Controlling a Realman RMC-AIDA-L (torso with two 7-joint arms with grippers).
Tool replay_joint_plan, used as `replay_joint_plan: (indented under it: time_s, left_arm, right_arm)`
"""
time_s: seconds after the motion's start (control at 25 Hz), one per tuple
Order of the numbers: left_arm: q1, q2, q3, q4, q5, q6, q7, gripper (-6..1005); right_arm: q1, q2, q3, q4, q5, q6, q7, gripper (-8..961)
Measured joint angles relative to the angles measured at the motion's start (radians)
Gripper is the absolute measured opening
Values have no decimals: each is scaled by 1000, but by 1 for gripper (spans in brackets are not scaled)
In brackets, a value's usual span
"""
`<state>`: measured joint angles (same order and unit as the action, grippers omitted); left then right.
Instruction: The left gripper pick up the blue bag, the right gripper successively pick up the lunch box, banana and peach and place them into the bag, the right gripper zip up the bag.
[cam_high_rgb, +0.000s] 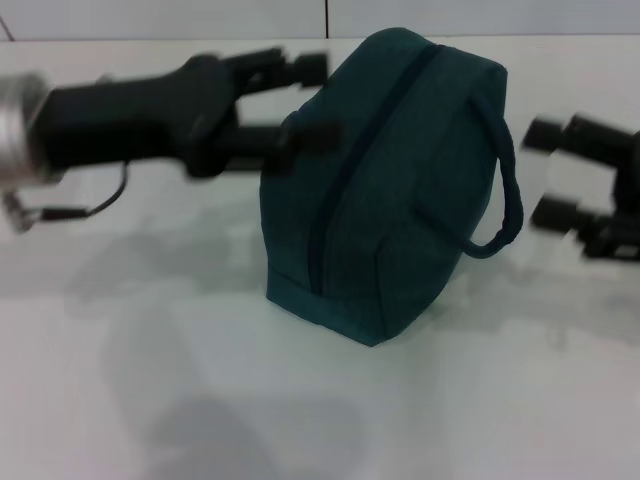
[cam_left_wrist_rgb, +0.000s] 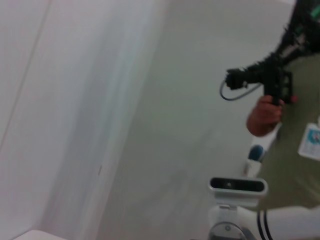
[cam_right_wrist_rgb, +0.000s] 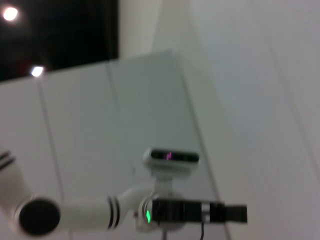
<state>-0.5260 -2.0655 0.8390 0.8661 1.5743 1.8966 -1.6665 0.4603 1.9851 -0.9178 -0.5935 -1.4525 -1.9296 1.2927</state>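
Note:
The blue bag (cam_high_rgb: 385, 190) stands on the white table (cam_high_rgb: 150, 380) in the head view. Its dark zipper line runs over the top and looks closed, and one loop handle (cam_high_rgb: 505, 195) hangs on its right side. My left gripper (cam_high_rgb: 308, 100) is at the bag's upper left with its fingers spread; the lower finger (cam_high_rgb: 310, 135) overlaps the bag's side. My right gripper (cam_high_rgb: 550, 173) is open and empty, just right of the handle. The lunch box, banana and peach are out of view. Neither wrist view shows the bag.
The table's far edge meets a white wall (cam_high_rgb: 200, 15). The left wrist view shows a person in an olive shirt (cam_left_wrist_rgb: 295, 140) holding a black device (cam_left_wrist_rgb: 267, 80), and my right wrist camera (cam_left_wrist_rgb: 236, 186). The right wrist view shows my left wrist camera (cam_right_wrist_rgb: 171, 157).

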Motion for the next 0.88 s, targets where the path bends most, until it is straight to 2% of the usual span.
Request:
replay_joint_plan:
  time_s: [0.04,0.12,0.44,0.68,0.88]
  left_arm:
    - [0,0,0,0,0,0,0,853]
    - [48,6,0,14,2,42,60,870]
    - [153,27,0,2,18,63,147,879]
    - [171,43,0,-41,40,68,160,879]
    - [171,34,0,-44,90,69,160,879]
  right_arm:
    - [-1,11,-1,-9,-28,1,-15,828]
    - [-2,22,-4,-13,-67,9,-40,828]
    - [8,34,-113,45,-102,109,-144,829]
    - [28,35,-117,102,-102,129,-165,829]
    - [37,36,-121,113,-103,134,-183,830]
